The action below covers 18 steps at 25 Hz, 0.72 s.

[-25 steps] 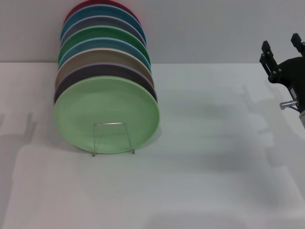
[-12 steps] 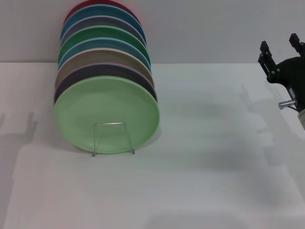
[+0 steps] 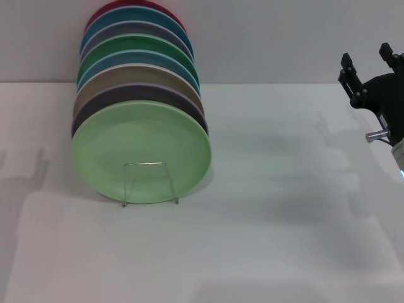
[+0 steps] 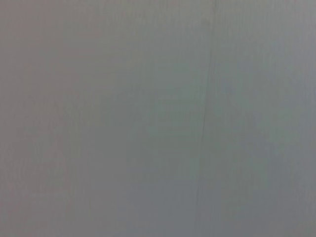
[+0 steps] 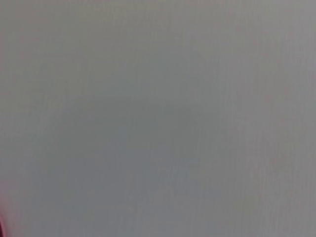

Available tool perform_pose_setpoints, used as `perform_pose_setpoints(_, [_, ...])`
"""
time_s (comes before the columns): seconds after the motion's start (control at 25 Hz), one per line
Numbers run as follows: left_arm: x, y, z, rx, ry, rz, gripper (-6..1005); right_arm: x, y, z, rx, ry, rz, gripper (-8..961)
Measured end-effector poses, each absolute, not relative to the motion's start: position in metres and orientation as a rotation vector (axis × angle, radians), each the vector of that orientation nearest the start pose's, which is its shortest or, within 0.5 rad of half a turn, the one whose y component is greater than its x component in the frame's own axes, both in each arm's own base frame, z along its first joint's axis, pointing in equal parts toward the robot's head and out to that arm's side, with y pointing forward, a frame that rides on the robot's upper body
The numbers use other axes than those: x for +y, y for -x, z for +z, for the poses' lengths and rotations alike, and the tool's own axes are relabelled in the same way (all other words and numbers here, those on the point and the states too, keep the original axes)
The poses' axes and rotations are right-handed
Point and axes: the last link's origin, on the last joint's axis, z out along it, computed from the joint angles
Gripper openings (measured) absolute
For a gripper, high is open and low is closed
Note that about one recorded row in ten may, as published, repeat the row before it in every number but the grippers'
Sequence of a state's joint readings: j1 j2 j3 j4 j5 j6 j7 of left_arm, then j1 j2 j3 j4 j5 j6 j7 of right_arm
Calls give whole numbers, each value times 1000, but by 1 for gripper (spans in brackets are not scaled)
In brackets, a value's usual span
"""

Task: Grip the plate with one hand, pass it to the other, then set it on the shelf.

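The light mint-green plate [image 3: 142, 148] stands tilted on its edge at the table's left, at the front of a row of leaning plates. The thin silver wire shelf [image 3: 149, 184] holds it, with its upright loop in front of the plate's lower face. My right gripper [image 3: 365, 55] is open and empty at the far right edge of the head view. It is raised, its fingers point about level, toward the back wall, and it is well apart from the plate. My left gripper is out of view. Both wrist views show only a plain grey surface.
Several other plates lean behind the mint one, among them a dark lilac one [image 3: 146, 93], a darker green one [image 3: 136, 46] and a red one [image 3: 123, 5] at the back. The white table [image 3: 271, 208] stretches to the right and front, and a grey wall [image 3: 271, 38] stands behind.
My right gripper has drifted slightly left and up at the right edge. The plate and shelf have not moved.
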State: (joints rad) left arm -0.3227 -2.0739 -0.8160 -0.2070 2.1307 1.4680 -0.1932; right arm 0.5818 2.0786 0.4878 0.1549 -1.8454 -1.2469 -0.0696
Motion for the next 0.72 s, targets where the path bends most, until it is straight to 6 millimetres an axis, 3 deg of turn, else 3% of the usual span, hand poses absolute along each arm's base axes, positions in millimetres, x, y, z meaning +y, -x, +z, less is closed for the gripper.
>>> perform_pose_setpoints(0.72, [290, 331, 25, -459, 1323, -920, 755, 366, -282, -9, 291, 1578, 688, 683])
